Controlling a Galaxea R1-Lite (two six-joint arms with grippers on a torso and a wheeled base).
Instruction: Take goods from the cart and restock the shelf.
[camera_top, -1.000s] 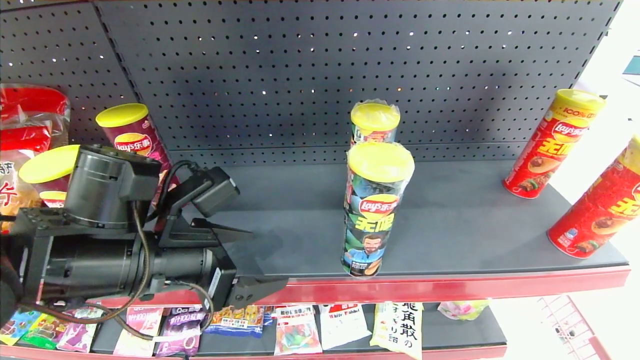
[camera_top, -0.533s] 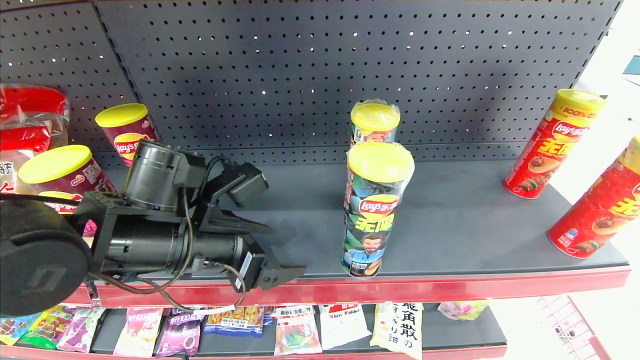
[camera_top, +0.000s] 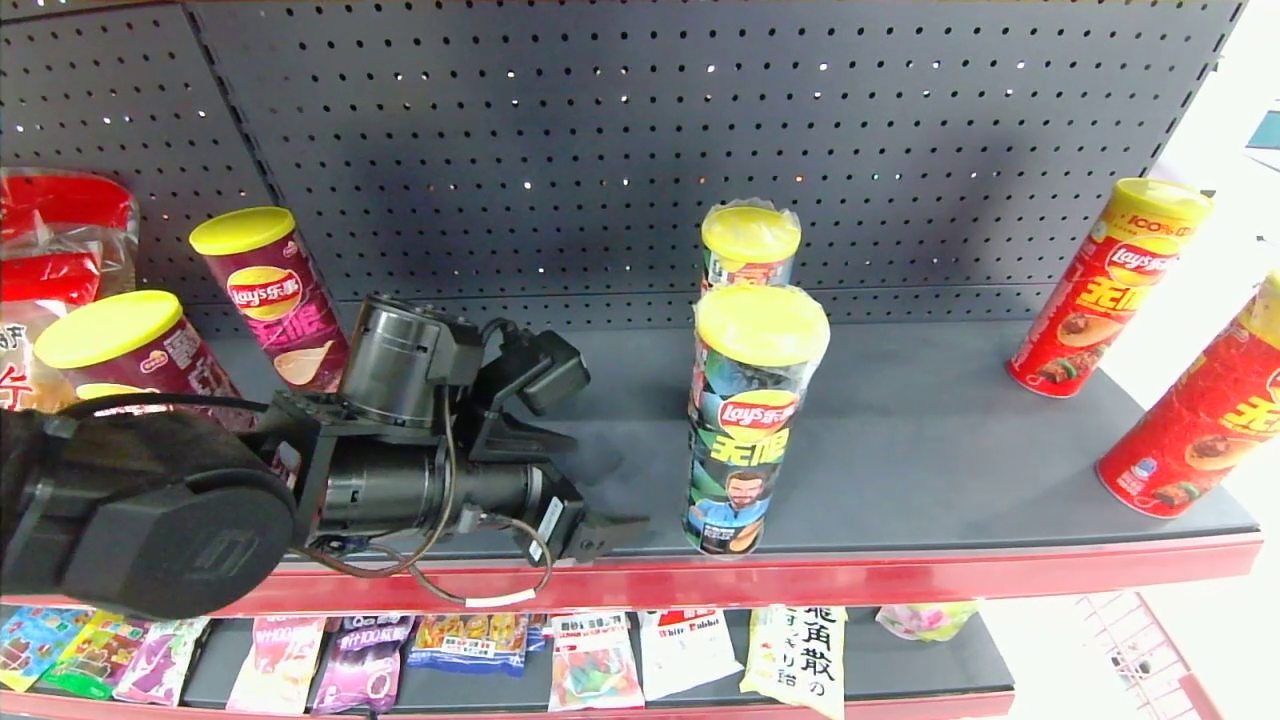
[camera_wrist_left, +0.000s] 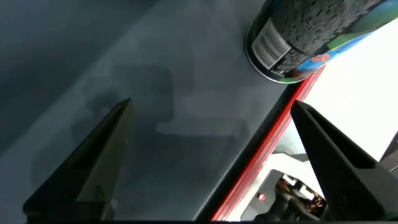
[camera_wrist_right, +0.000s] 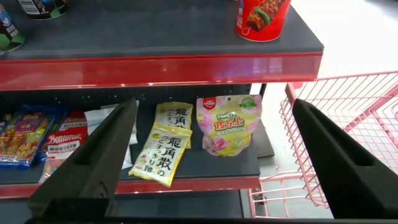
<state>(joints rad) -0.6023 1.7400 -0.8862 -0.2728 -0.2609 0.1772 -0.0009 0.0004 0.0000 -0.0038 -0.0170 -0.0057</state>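
A green chip can (camera_top: 755, 420) with a yellow lid stands upright near the front edge of the grey shelf (camera_top: 950, 440), with a second green can (camera_top: 750, 245) behind it. My left gripper (camera_top: 610, 485) is open and empty, low over the shelf just left of the front can. In the left wrist view the left gripper (camera_wrist_left: 211, 106) points across the shelf surface, and the can's base (camera_wrist_left: 292, 43) lies beyond its fingertips. My right gripper (camera_wrist_right: 215, 106) is open and empty, below the shelf's red front edge, facing the lower shelf.
Two purple cans (camera_top: 270, 290) stand at the shelf's left, two red cans (camera_top: 1110, 285) at its right. Snack bags (camera_wrist_right: 168, 149) lie on the lower shelf. A pink wire cart (camera_wrist_right: 348, 124) stands to the right. Bare shelf lies between the green and red cans.
My left arm has moved to the right along the shelf toward the front green can, its gripper staying open. The cans have not moved.
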